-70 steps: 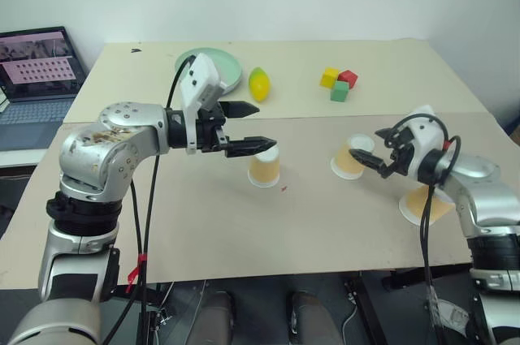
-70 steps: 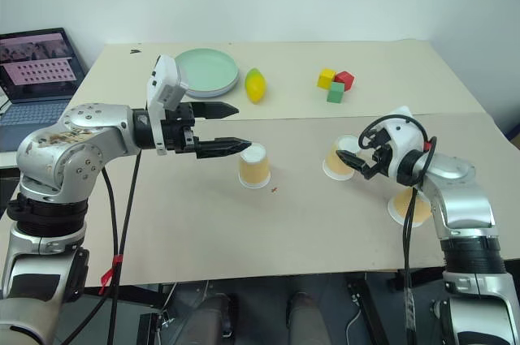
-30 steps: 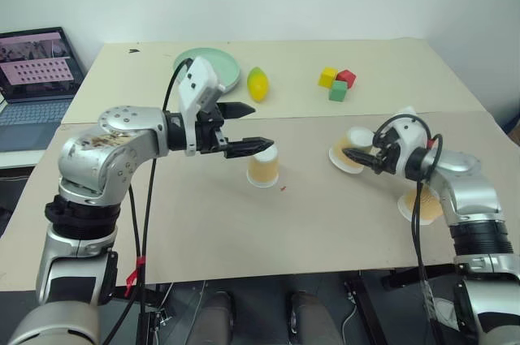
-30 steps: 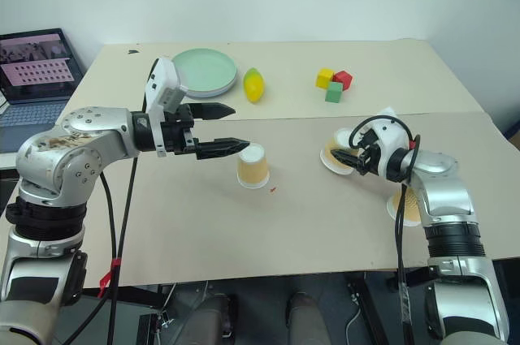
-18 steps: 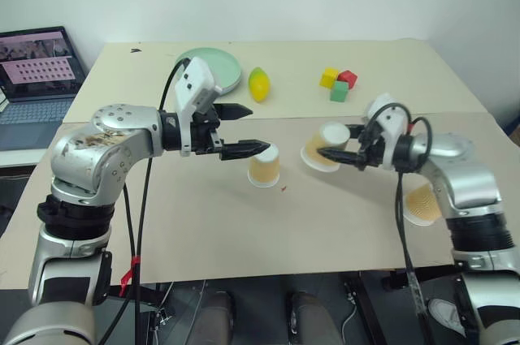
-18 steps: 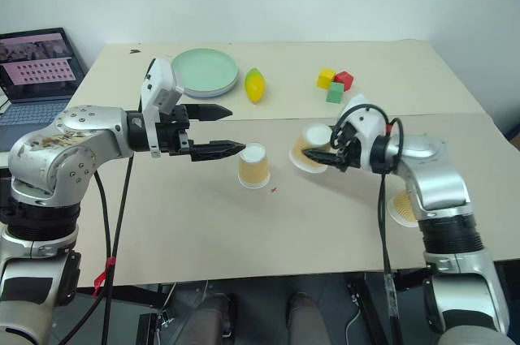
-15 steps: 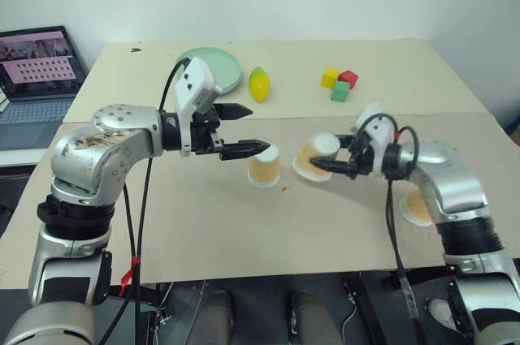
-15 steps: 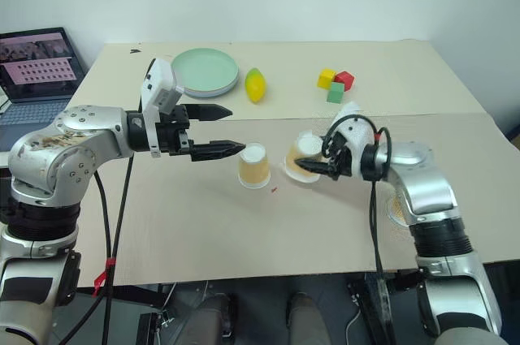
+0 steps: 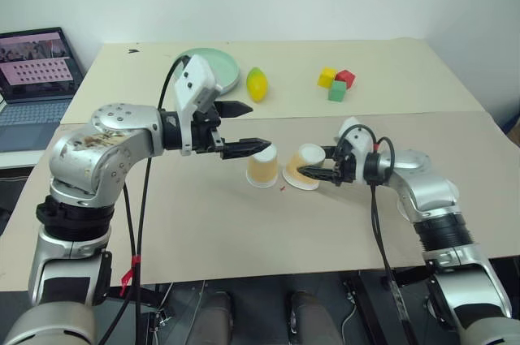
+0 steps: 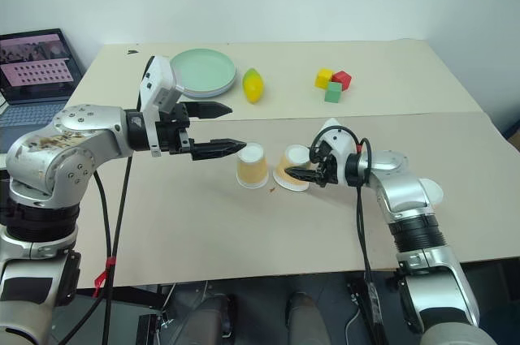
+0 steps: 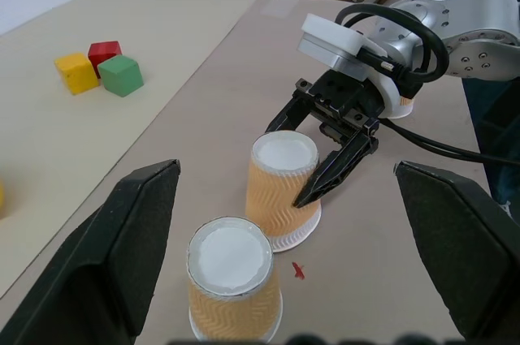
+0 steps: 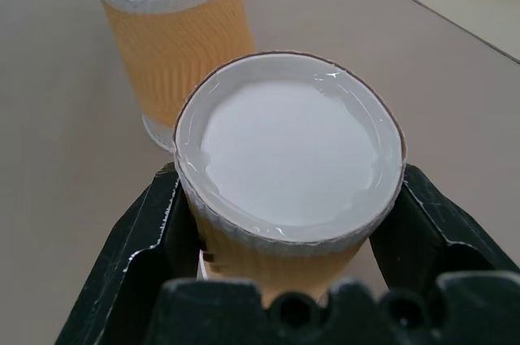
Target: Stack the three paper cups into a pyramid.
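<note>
**Second cup set down beside the first, third waiting**

Beige worktop (image 9: 203, 231) against a white wall, laptop off to the side. Three paper cups in play, all upside down. My right gripper (image 10: 308, 168) has its fingers clenched on the held cup (image 10: 290, 168), one finger on each side of the wall, about midway up, above the wide rim; the cup is tilted slightly, and I can't tell if its rim is flat on the worktop yet. Just past the fingertips sits the standing cup (image 10: 253, 166), close beside the held one, not clearly touching. The third cup (image 10: 428, 191) lies behind the right forearm, mostly hidden.

Handling, my judgement: thin corrugated paper, very light, crushes easily and tips at a nudge. I'd squeeze gently across the mid-to-lower wall, where the rolled rim stiffens it, and never pinch the bare top edge. Ribbed sides should give decent friction, so slip is less of a worry than denting.

Pose: right arm reaches across, forearm low, fingers near level and angled slightly down. Left gripper (image 9: 244, 128) hovers above and just beside the standing cup, fingers released and spread wide, holding nothing, pointing toward the right gripper.
</note>
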Motion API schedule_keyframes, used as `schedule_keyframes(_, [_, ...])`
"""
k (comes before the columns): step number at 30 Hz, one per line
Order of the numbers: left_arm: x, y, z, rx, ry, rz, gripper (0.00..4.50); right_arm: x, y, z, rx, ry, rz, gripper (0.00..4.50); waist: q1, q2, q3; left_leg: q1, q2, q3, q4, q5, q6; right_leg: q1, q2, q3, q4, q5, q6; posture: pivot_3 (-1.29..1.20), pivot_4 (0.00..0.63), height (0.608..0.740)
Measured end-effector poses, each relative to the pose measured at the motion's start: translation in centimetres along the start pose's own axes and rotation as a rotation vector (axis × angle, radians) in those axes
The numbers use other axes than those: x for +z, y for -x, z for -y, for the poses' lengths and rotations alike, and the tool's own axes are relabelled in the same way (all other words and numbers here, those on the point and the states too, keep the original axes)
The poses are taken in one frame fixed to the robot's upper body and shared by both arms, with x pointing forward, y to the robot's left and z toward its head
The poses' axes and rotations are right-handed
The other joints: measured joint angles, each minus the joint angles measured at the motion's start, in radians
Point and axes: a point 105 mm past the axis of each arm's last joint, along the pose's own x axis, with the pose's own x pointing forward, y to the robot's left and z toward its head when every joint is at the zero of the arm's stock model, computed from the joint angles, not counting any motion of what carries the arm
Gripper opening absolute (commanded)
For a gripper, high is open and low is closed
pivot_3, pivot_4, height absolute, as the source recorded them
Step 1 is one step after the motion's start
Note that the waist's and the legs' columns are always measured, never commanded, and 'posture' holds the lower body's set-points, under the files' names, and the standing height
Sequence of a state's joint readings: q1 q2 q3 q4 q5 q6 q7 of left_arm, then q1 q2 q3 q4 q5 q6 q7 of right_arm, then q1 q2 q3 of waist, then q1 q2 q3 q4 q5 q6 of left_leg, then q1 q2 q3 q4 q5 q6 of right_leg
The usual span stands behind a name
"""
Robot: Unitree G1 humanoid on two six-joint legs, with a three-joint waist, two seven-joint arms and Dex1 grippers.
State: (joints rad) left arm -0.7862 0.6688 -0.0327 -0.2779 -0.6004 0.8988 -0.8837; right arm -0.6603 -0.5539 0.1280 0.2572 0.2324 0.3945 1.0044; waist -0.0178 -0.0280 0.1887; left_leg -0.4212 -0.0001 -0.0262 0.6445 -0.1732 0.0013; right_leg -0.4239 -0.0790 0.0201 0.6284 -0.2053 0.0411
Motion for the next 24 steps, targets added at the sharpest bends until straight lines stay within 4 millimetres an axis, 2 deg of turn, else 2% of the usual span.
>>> schedule_keyframes(9, [0.2,0.1,0.1,0.004,-0.005,0.009,4.50,0.4,-1.0,0.1,0.020,0.026,0.004,2.66,-0.001,0.000,0.000,0.000,0.000,0.000,0.000,0.000,0.000,0.000,0.000,0.000,0.000,0.000,0.000,0.00,0.150,0.740])
schedule_keyframes(11, [0.1,0.1,0.1,0.008,-0.003,0.009,4.50,0.3,-1.0,0.1,0.021,0.026,0.005,3.64,-0.001,0.000,0.000,0.000,0.000,0.000,0.000,0.000,0.000,0.000,0.000,0.000,0.000,0.000,0.000,0.00,0.150,0.740])
schedule_keyframes(14, [0.1,0.1,0.1,0.011,-0.002,0.009,4.50,0.2,-1.4,-0.2,0.035,0.006,0.005,4.35,-0.001,0.000,0.000,0.001,0.000,0.000,0.000,0.000,0.000,0.000,0.000,0.000,0.001,0.000,0.000,0.00,0.150,0.740])
schedule_keyframes(20, [0.1,0.1,0.1,0.012,-0.003,0.009,4.50,0.0,-1.6,-0.5,0.042,-0.005,-0.001,4.45,0.000,0.000,0.000,0.000,0.000,0.000,0.000,0.000,0.000,0.000,0.000,0.000,0.000,0.000,0.000,0.00,0.150,0.740])
schedule_keyframes(24, [0.1,0.1,0.1,0.010,-0.002,0.011,4.50,0.6,-0.7,-0.1,0.033,-0.033,0.021,4.45,0.000,0.000,0.000,0.000,0.000,0.000,0.000,0.000,0.000,0.000,0.000,0.000,0.001,0.000,0.000,0.00,0.150,0.740])
